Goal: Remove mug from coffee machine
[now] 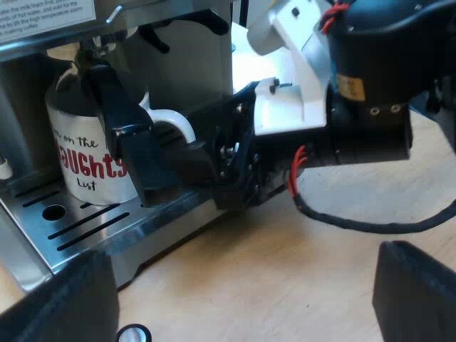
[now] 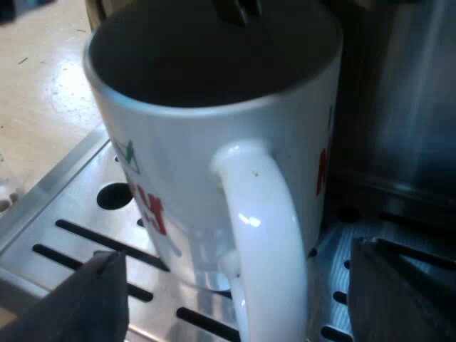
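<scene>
Right wrist view, nearest first: black fingers (image 2: 107,299) of the right gripper (image 2: 236,253) spread wide, one on each side of the mug handle (image 2: 265,235), released and touching nothing. Just beyond, the white mug (image 2: 206,149), upright on the slotted drip tray (image 2: 50,214), with red lettering on its wall. Dark inside; cannot tell whether full or empty. Dark machine parts hanging close above the rim.

Left wrist view, nearest first: left gripper (image 1: 239,296) spread wide over the wooden table (image 1: 285,263), holding nothing. Farther off, the right gripper reaching in at the mug's handle side, beneath the front of the espresso machine (image 1: 185,64).

Judged by the glossy white surface, probably glazed ceramic: stiff, fairly heavy for its bulk, slippery under hard fingers, liable to chip against metal. Best taken by pinching across the handle's strap near its middle, where the loop keeps the grip from sliding. Round wall too broad and slick for a sure hold. Worth keeping level in case of liquid, lifting only just free of the tray, then drawing out low to avoid knocking the parts overhead.
</scene>
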Controlling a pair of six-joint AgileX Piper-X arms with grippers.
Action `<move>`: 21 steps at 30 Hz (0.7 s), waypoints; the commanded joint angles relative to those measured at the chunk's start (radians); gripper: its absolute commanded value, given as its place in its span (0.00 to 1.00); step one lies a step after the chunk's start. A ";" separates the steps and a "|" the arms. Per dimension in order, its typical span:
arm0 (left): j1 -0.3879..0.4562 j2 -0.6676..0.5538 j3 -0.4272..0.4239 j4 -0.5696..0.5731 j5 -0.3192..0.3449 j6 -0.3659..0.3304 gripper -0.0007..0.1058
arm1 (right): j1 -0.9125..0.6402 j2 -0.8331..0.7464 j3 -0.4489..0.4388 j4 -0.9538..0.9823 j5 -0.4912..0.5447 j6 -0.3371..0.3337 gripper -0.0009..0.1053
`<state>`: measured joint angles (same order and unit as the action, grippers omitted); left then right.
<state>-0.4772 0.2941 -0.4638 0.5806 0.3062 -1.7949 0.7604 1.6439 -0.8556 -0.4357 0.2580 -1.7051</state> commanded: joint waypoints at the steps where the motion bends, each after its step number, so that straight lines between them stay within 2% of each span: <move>1: -0.004 -0.002 -0.007 0.021 0.005 -0.004 0.75 | 0.002 0.025 -0.006 -0.061 0.001 0.001 0.63; 7: -0.004 -0.002 -0.002 0.048 0.005 -0.004 0.75 | 0.002 0.060 -0.006 -0.116 0.001 0.001 0.63; 9: -0.004 -0.002 -0.003 0.048 0.005 -0.004 0.75 | 0.002 0.063 -0.006 -0.121 0.001 0.001 0.60; 17: -0.004 -0.002 -0.001 0.048 0.005 -0.004 0.75 | 0.002 0.063 -0.006 -0.130 0.001 -0.002 0.18; 21: -0.004 -0.002 -0.001 0.048 0.005 -0.004 0.75 | 0.002 0.063 -0.006 -0.130 0.001 -0.002 0.06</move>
<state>-0.4772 0.2941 -0.4621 0.6285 0.3062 -1.7949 0.7604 1.7070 -0.8556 -0.5501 0.2608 -1.7054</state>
